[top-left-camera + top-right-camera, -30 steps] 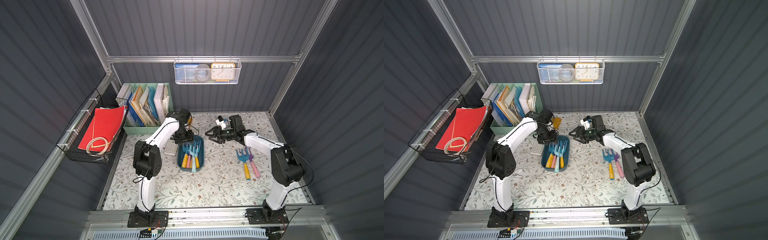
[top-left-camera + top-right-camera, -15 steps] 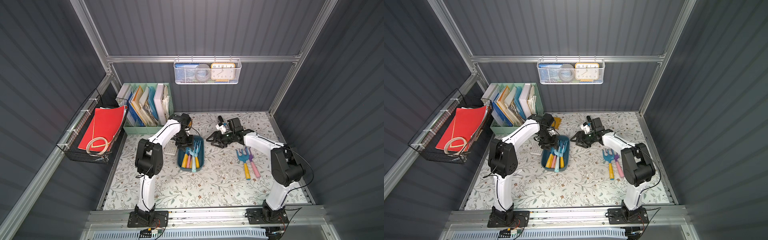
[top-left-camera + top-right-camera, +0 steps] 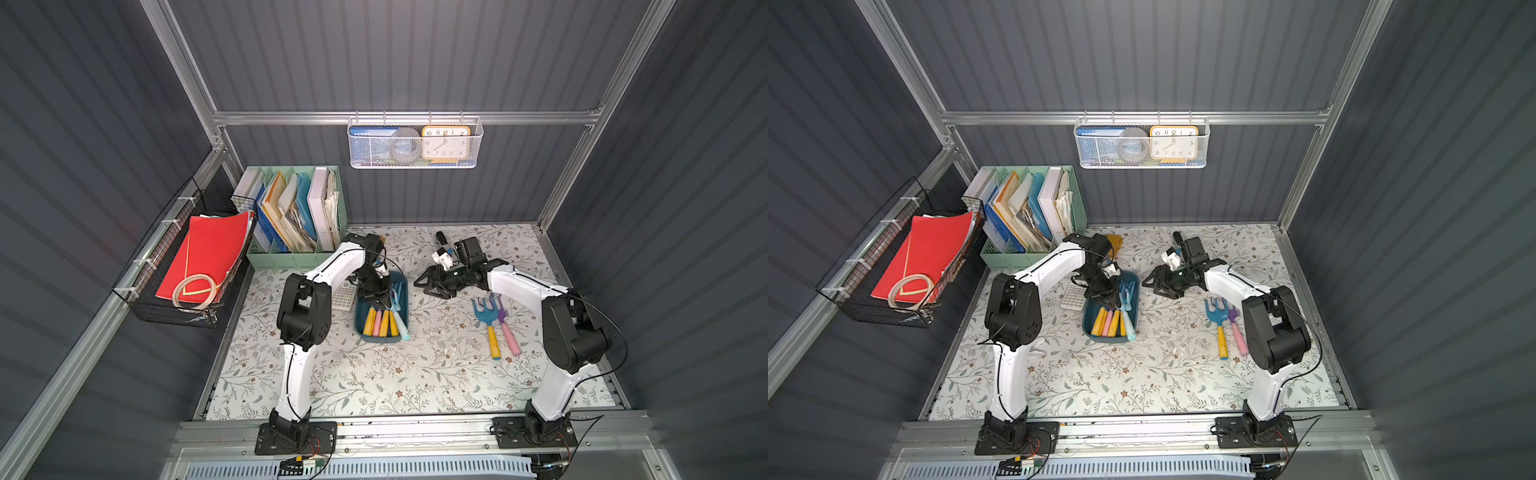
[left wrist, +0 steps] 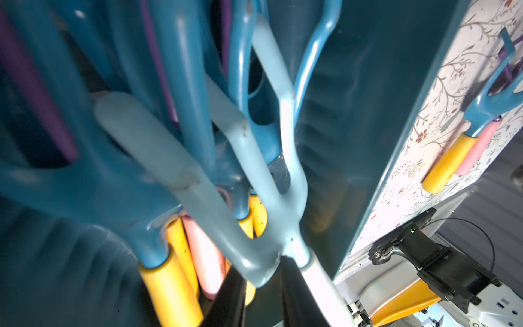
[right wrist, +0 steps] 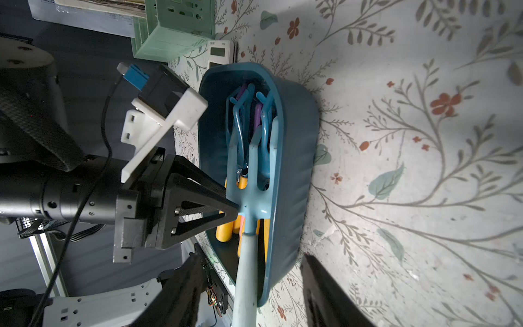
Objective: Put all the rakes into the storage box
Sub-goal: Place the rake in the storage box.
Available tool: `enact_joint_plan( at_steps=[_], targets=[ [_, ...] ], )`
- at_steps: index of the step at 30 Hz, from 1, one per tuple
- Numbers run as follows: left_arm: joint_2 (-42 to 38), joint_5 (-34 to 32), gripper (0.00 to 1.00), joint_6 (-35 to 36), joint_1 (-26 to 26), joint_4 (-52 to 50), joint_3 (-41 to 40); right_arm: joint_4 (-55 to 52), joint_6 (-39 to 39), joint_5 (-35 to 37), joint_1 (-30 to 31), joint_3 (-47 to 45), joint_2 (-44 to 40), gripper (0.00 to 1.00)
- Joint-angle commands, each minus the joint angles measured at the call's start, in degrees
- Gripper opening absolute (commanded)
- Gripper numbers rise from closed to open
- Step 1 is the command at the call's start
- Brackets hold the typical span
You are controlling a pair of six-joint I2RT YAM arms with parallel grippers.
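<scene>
Several rakes in storage box, left claw pinching pale rake, right claw spread.

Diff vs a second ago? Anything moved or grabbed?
The left claw moved along the storage box toward the handles and lower, jaws narrowing around the neck of the pale blue rake; a firm grip isn't clear. The right claw edged slightly toward the front, open, empty. Box, blue rake and purple rake on the mat stayed put.

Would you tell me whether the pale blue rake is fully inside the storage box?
Partly in: the pale blue rake has its head inside the storage box, but its handle overhangs the rim.
</scene>
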Motion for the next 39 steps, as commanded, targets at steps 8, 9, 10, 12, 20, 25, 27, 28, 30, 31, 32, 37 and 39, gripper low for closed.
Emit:
enact_joint_plan(
  at_steps=[8, 9, 10, 12, 20, 25, 27, 28, 30, 31, 32, 37, 39],
  targets=[
    [1.18, 0.66, 0.18, 1.47, 1.85, 1.72, -1.32, -1.90, -1.22, 0.81, 0.32, -0.64, -1.23, 0.60],
    [1.31, 0.48, 0.17, 1.56, 2.10, 1.91, -1.18, -1.75, -1.12, 0.90, 0.40, -0.80, -1.20, 0.60],
    [1.34, 0.19, 0.14, 1.56, 2.35, 2.33, -0.96, -1.81, -0.96, 0.99, 0.40, -0.76, -1.03, 0.60],
    [1.65, 0.01, 0.08, 1.38, 2.81, 3.03, -0.60, -1.85, -1.07, 0.99, 0.48, -0.65, -0.87, 0.60],
    [3.11, 0.63, 0.05, 1.30, 3.71, 5.08, 1.87, -3.19, -1.54, 1.78, 0.84, -0.01, -0.58, 0.60],
    [4.50, -0.06, 0.05, 1.32, 4.39, 6.51, 2.83, -3.26, -1.99, 1.83, 1.21, 0.27, -0.75, 0.60],
    [4.82, 0.10, 0.05, 1.29, 4.75, 7.02, 3.15, -3.34, -2.04, 1.96, 1.45, 0.26, -0.58, 0.60],
    [4.95, -0.23, 0.05, 1.17, 4.86, 7.03, 3.42, -3.38, -2.09, 1.96, 1.46, 0.25, -0.47, 0.60],
    [4.83, -0.29, 0.08, 0.86, 5.04, 7.19, 3.58, -3.70, -2.35, 2.05, 1.55, 0.18, -0.43, 0.60],
    [4.57, -0.24, 0.09, 0.86, 5.09, 7.23, 3.66, -3.86, -2.50, 2.05, 1.71, 0.13, -0.43, 0.60],
    [4.20, -0.41, 0.11, 0.73, 5.04, 7.35, 3.63, -3.98, -2.77, 1.97, 1.85, 0.03, -0.54, 0.60],
    [1.09, -3.75, 0.59, -0.67, 5.04, 7.03, 3.37, -6.41, -5.50, 1.96, 3.53, 0.56, -0.49, 0.61],
    [-0.30, -9.00, 0.61, -1.28, 4.99, 6.22, 3.56, -7.78, -6.95, 2.35, 4.50, 0.84, -0.48, 0.60]
  ],
)
